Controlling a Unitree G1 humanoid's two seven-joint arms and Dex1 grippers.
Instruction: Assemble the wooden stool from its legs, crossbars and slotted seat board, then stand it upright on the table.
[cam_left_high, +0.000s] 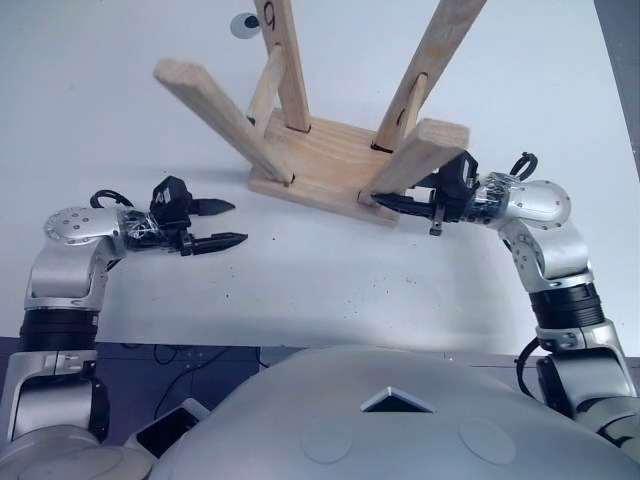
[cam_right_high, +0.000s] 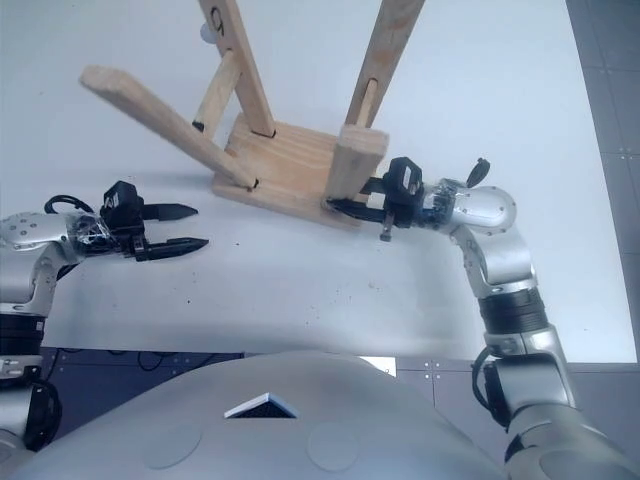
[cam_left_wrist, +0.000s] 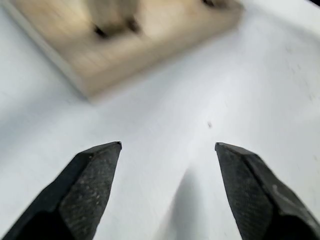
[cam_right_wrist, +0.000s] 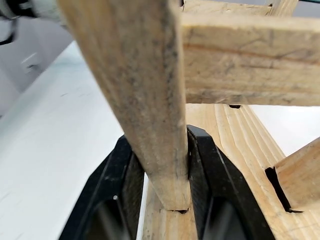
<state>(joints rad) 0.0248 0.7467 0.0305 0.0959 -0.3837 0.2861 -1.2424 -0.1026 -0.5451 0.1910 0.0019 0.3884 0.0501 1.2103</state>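
The wooden stool lies upside down on the white table, its slotted seat board (cam_left_high: 315, 160) flat and its legs pointing up and outward. A crossbar (cam_left_high: 266, 88) joins the two left legs. My right gripper (cam_left_high: 385, 198) is shut on the base of the near right leg (cam_left_high: 415, 155), where it enters the seat board; the right wrist view shows both fingers (cam_right_wrist: 125, 175) pressing that leg (cam_right_wrist: 145, 100). My left gripper (cam_left_high: 225, 224) is open over bare table, left of the stool and apart from it, facing the seat board's corner (cam_left_wrist: 100, 60).
A small round dark-and-white marker (cam_left_high: 243, 25) lies on the table behind the stool. The table's near edge (cam_left_high: 300, 345) runs just below both arms. A grey floor strip (cam_left_high: 625, 60) borders the table's right side.
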